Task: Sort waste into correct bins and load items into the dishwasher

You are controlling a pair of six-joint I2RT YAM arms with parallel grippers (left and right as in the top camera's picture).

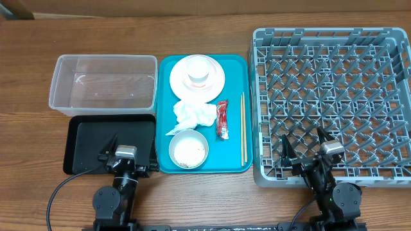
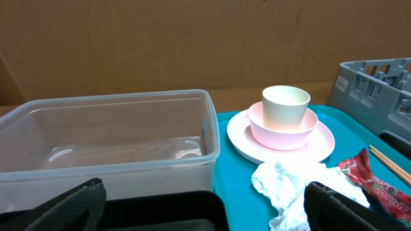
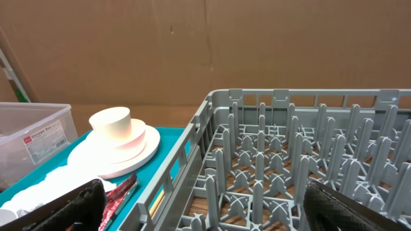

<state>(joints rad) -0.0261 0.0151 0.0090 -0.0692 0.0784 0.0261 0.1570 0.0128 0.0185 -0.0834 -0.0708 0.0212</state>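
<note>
Teal plastic holds most of your work: the serving tray (image 1: 231, 64) lies mid-table. At its far end sits the pale pink plate (image 2: 237, 138), with a bowl (image 2: 282, 131) on it and the cup (image 2: 286, 106) upright in that bowl. Nearer you lie the crumpled napkin (image 1: 192, 114), the red wrapper (image 1: 222, 119) just beside it, and the chopsticks (image 1: 243, 128) along the tray's right edge. A silver bowl (image 1: 189, 149) sits at the near end.

On your left, the clear tub (image 1: 58, 83) stands beyond the black tray (image 1: 90, 138). The grey dish rack (image 1: 257, 96) is on your right.

Your left gripper (image 1: 128, 146) hangs over the black tray and your right gripper (image 1: 305, 144) over the rack's near edge. Both have their jaws spread wide and grasp nothing.

Everything rests on a wood-grain table (image 1: 192, 25), with a brown cardboard wall (image 2: 160, 45) behind.
</note>
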